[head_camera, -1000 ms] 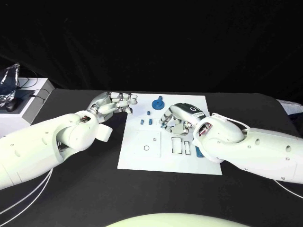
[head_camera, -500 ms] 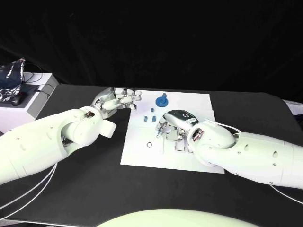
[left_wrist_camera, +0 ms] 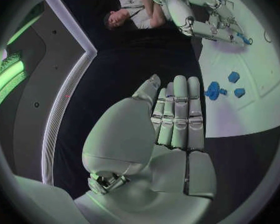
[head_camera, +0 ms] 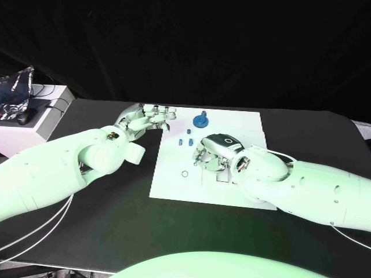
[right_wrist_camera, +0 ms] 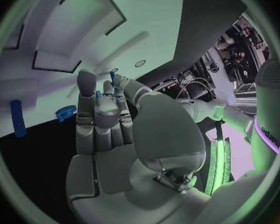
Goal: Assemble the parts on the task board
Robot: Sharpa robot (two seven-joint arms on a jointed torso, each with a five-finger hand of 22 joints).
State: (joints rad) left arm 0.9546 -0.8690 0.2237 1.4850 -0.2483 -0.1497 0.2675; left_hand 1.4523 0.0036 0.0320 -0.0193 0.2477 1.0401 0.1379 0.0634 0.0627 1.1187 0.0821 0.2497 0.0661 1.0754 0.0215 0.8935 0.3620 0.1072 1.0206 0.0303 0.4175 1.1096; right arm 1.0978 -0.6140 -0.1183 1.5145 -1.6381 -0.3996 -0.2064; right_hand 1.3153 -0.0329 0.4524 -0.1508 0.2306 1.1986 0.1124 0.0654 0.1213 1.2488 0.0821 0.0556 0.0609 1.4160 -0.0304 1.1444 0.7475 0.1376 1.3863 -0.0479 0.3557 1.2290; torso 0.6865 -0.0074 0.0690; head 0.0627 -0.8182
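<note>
**Right hand over the board's middle, left hand at its far corner**

The board (head_camera: pixel 173 188) lies flat on the worktop (head_camera: pixel 110 214); small blue parts (head_camera: pixel 185 141) sit in a cluster on it, between the two hands; a larger blue part (head_camera: pixel 202 120) stands beyond the right hand, near the board's far edge; two of these same blue parts show near the right hand's fingertips in the right wrist view, at the board's edge.

The right hand (head_camera: pixel 217 152) hangs palm down over the board's middle, fingers (right_wrist_camera: pixel 87 92) curled toward the surface; a small blue part (right_wrist_camera: pixel 112 76) shows at its fingertips, but whether it is pinched or merely touched I cannot tell.

The left hand (head_camera: pixel 144 121) sits just beside the board's far corner, fingers (left_wrist_camera: pixel 180 109) straight and pressed side by side, holding nothing; the blue parts lie just past its fingertips.

A white box (head_camera: pixel 18 130) stands at the worktop's edge, well apart from the left arm.
</note>
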